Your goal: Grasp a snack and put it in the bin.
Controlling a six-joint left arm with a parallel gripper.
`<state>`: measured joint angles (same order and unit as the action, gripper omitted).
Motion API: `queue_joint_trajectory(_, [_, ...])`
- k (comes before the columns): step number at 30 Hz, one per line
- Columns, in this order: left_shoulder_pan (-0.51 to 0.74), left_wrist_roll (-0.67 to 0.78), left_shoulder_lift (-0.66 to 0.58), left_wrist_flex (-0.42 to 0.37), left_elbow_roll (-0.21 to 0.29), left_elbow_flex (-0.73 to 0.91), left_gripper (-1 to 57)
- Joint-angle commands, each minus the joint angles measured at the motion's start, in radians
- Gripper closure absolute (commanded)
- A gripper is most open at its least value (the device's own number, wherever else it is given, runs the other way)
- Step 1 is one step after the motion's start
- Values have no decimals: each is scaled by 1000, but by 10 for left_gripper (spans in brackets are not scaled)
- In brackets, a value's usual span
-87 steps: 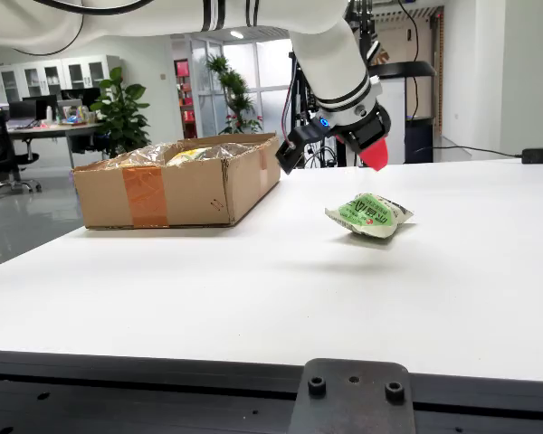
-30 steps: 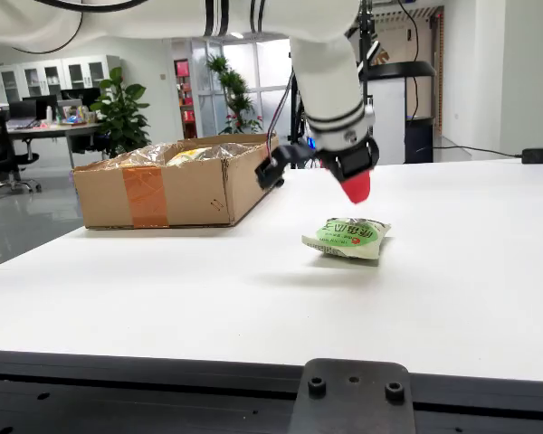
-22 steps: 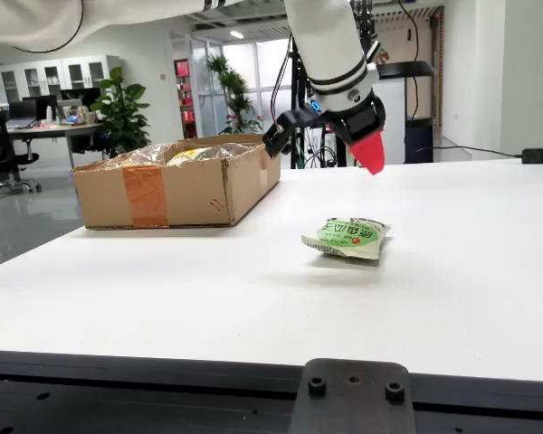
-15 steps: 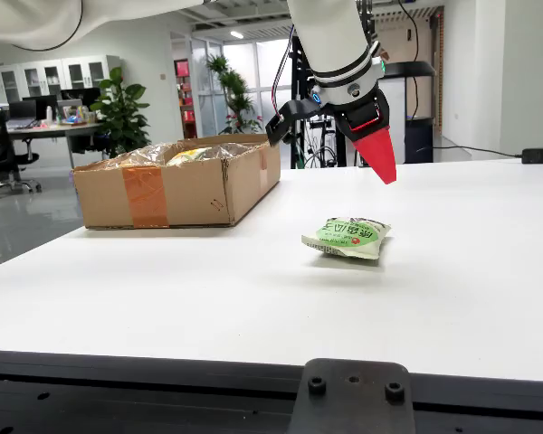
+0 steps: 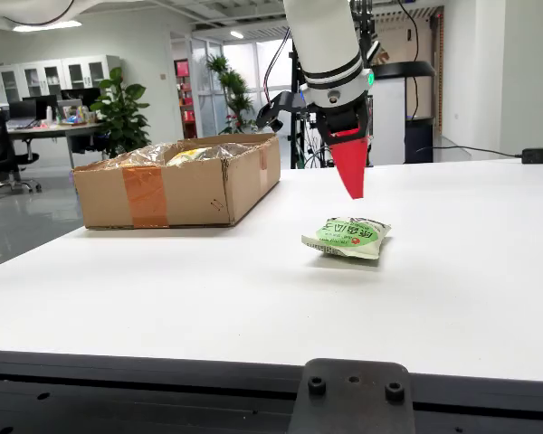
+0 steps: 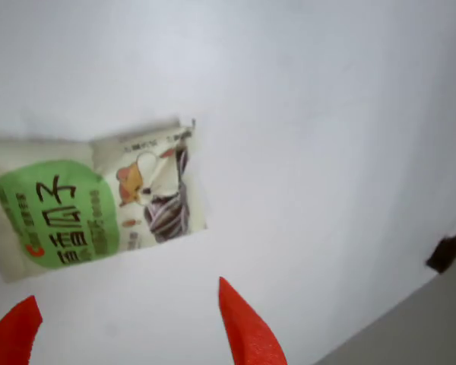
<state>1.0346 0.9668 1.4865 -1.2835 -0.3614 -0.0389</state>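
A green and white snack packet (image 5: 347, 237) lies flat on the white table (image 5: 253, 298). It also shows in the wrist view (image 6: 91, 201), upper left of centre. My gripper (image 5: 354, 188) has red fingers and hangs above the table, just behind and over the packet, not touching it. In the wrist view the gripper (image 6: 127, 289) is open, with the two red fingertips (image 6: 243, 327) spread wide and nothing between them. A cardboard box (image 5: 176, 190) stands at the table's back left, with clear-wrapped items inside.
A black adapter (image 5: 540, 155) with a cable lies at the table's far right edge, also in the wrist view (image 6: 443, 255). A black mount (image 5: 348, 398) sits at the near edge. Office desks and plants stand behind the table.
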Motion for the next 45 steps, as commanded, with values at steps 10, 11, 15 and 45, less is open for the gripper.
queue_joint_trajectory(10, [12,-658,7,23,41,10,71])
queue_joint_trajectory(11, [12,-711,10,24,55,6,65])
queue_joint_trajectory(15, [14,-899,18,31,117,-6,45])
queue_joint_trajectory(45, [-64,-1481,24,218,323,149,28])
